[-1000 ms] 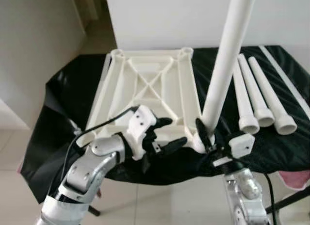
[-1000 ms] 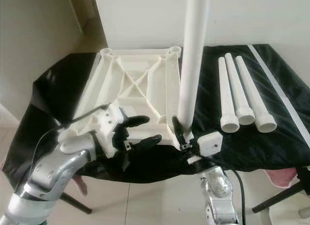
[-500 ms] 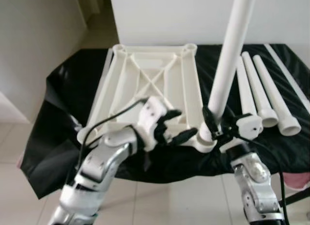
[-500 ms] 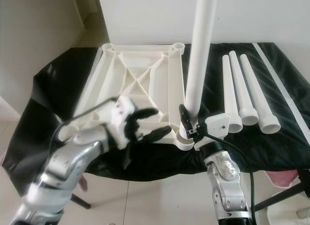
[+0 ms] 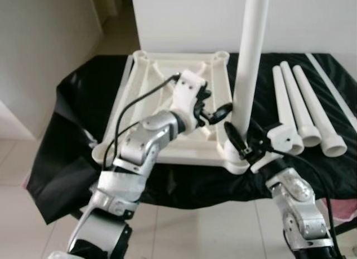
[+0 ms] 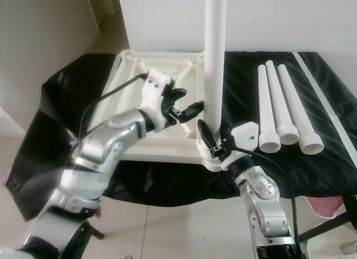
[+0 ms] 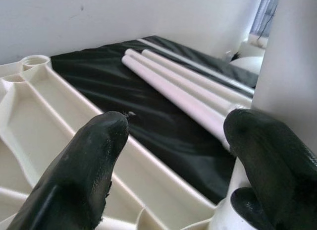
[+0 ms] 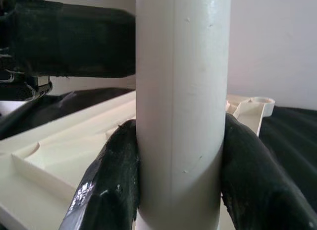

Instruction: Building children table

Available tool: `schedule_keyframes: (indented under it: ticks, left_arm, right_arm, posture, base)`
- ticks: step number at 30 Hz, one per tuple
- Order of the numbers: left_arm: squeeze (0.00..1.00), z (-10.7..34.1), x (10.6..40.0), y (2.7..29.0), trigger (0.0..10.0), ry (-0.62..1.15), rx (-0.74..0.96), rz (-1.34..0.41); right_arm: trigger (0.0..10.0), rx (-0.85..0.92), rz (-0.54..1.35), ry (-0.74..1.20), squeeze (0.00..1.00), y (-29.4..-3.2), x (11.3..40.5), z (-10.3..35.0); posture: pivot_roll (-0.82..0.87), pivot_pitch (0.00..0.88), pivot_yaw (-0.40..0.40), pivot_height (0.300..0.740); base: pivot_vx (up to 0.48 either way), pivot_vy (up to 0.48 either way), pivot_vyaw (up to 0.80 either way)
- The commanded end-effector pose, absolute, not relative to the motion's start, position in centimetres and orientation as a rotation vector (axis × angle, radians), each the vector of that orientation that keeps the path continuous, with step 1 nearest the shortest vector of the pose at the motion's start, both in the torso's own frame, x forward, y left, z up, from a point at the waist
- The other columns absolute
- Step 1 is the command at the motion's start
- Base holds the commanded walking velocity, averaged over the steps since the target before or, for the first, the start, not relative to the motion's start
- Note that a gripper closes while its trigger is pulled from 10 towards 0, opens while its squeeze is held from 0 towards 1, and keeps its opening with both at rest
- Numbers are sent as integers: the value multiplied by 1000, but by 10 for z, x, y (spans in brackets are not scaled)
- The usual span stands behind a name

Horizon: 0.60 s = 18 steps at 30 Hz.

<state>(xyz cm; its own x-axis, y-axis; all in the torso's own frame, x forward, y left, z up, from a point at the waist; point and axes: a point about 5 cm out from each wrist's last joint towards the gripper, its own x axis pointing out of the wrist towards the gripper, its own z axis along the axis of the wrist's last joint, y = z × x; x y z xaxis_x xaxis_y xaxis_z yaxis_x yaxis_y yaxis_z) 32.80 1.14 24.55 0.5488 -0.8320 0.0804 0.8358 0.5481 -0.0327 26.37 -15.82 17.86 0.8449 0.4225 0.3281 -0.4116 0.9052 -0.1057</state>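
Right wrist view: the white plastic table leg [image 8: 182, 106] is pinched between the two black fingers [image 8: 111, 175] of the right gripper [image 6: 213, 143], low on the tube. The leg is held upright at the near right corner socket of the upturned cream plastic tabletop [image 5: 162, 89], which lies ribs-up on the black plastic sheet [image 5: 78, 108] covering the work table. The left gripper [image 5: 215, 112] is held above the tabletop's right side, just beside the upright leg, fingers [image 7: 81, 170] spread apart and nothing gripped; contact of the far finger with the leg cannot be told. Three more white tapered legs [image 6: 281, 111] are laid side by side on the sheet, right of the tabletop, flared ends toward the robot.
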Motion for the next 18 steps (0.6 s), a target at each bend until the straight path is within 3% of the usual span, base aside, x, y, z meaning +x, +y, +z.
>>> schedule_keyframes:
  ticks: [1,7,18]
  left_arm:
    - [0,254,323,3,10000,-73,-93,-1040]
    - [0,271,318,-14,10000,-110,-189,-1091]
    - [0,281,307,-32,10000,-133,-195,-1161]
  right_arm:
    - [10000,-29,485,-347,0,-150,264,180]
    - [10000,-26,499,-330,0,-149,266,179]
    - [10000,-28,517,-319,0,-147,270,180]
  posture:
    - [-65,6,17,740]
    - [-61,0,9,740]
    - [-56,1,4,740]
  base:
    - [0,0,0]
    - [0,0,0]
    - [0,0,0]
